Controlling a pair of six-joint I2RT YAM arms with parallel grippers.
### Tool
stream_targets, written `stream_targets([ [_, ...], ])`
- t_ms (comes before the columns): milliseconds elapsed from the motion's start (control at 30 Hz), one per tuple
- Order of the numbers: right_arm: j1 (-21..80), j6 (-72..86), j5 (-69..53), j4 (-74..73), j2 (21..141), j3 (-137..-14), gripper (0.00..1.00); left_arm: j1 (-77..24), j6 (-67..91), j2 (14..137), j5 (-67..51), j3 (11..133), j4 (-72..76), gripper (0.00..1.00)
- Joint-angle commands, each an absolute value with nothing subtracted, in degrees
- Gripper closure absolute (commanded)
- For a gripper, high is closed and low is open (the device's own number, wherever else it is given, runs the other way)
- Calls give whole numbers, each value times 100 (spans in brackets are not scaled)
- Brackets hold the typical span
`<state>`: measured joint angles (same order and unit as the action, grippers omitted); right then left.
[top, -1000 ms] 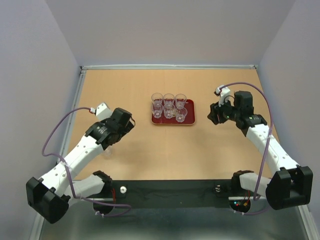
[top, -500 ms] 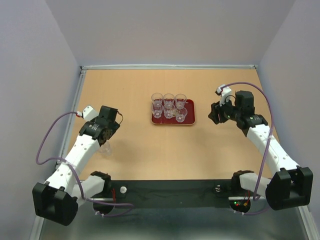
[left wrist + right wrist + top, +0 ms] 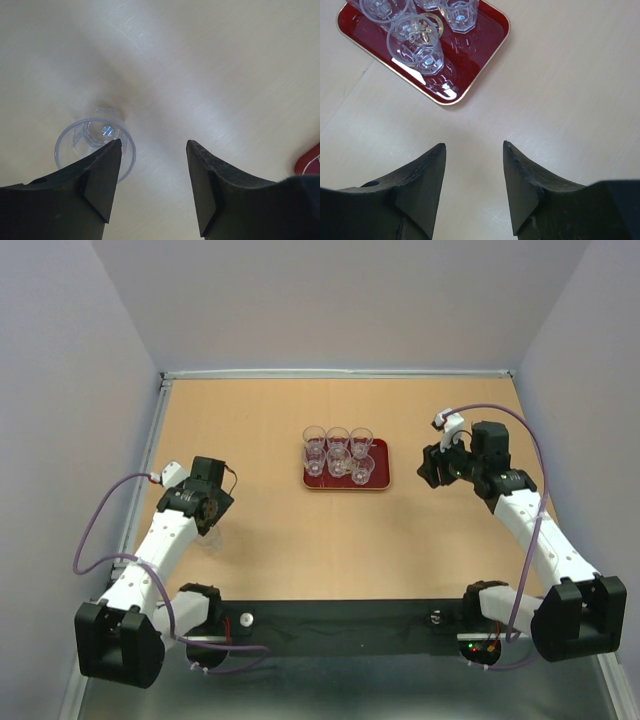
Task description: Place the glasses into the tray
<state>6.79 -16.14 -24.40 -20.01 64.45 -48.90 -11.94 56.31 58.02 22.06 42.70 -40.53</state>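
The dark red tray [image 3: 379, 478] sits at the table's middle with several clear glasses [image 3: 338, 454] standing in it. It also shows in the right wrist view [image 3: 475, 55] with its glasses [image 3: 415, 42]. One lone glass [image 3: 95, 145] stands upright on the table at the left; in the top view it is mostly hidden under my left arm. My left gripper [image 3: 207, 520] [image 3: 154, 145] is open and empty above the table, its left fingertip over the glass's rim. My right gripper [image 3: 430, 468] [image 3: 474, 147] is open and empty, right of the tray.
The tray's corner [image 3: 312, 160] shows at the right edge of the left wrist view. A metal rail [image 3: 150, 470] runs along the table's left edge, close to my left arm. Walls enclose the table on the left, back and right.
My left arm has swung left and back toward the near-left of the table, ending over the lone glass. The right arm and the tray have not moved.
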Motion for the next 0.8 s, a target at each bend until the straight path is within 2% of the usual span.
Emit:
stream_targets([
  [0, 642, -1635, -2417, -1740, 6267, -4834, 45, -1055, 5572, 5809, 2066, 4140, -3964, 35],
  [267, 633, -1626, -2400, -1749, 6205, -4825, 45, -914, 5467, 6170, 1828, 4008, -3727, 43],
  [300, 633, -1635, -2399, -1732, 6205, -4825, 45, -905, 5467, 6205, 1837, 4017, -3744, 47],
  [333, 624, -1626, -2399, -1740, 6188, -4825, 45, -905, 5475, 6205, 1837, 4017, -3735, 51],
  [433, 633, -1644, -2400, -1740, 6179, -4843, 45, -905, 5441, 6170, 1793, 3973, -3735, 79],
  [567, 633, -1635, -2391, -1740, 6153, -4834, 45, -905, 5256, 6126, 1442, 3850, -3604, 100],
  [767, 633, -1643, -2347, -1731, 6117, -4834, 45, -896, 4668, 6030, 625, 4024, -3218, 100],
])
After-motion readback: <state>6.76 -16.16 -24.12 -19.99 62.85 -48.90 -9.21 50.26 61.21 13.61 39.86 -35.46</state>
